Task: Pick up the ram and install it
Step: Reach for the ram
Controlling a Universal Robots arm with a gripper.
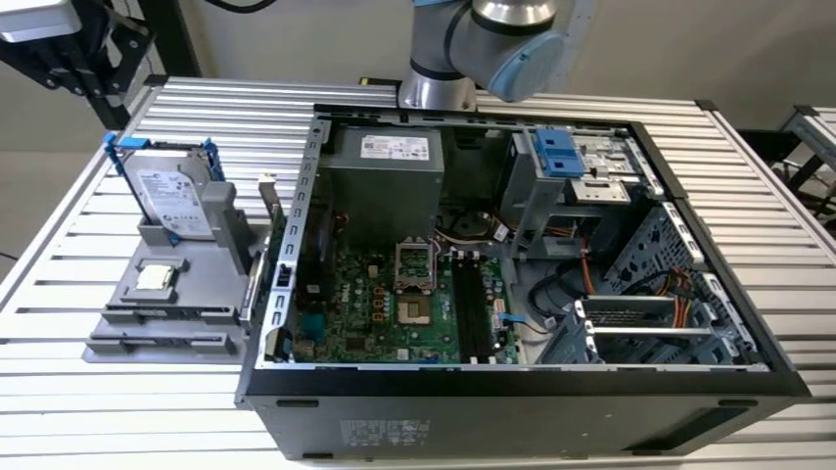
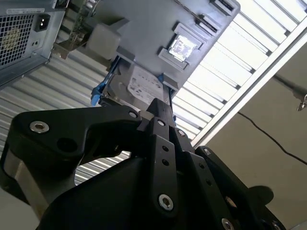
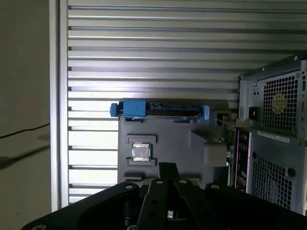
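Pincer (image 3: 167, 170): tips drawn together and narrow, with nothing seen between them. It hangs over the grey fixture (image 3: 163, 139) on the counter (image 1: 196, 108). The CPU chip (image 3: 140, 152) sits just past the tips, and the hard drive (image 3: 168, 108) in its blue bracket lies beyond that.

Ram (image 1: 266, 201): taken to be the thin stick lying lengthwise in the low holders at the fixture's front edge (nearly edge-on in the exterior view, so the chips can't be confirmed). It is not yet grasped. The memory slots (image 1: 468, 305) on the motherboard look empty.

Judgement: the step in hand is the reach for the ram. To do it well, open the pincer before descending and centre it across the flat faces. Keep clear of the case wall and lift straight out.
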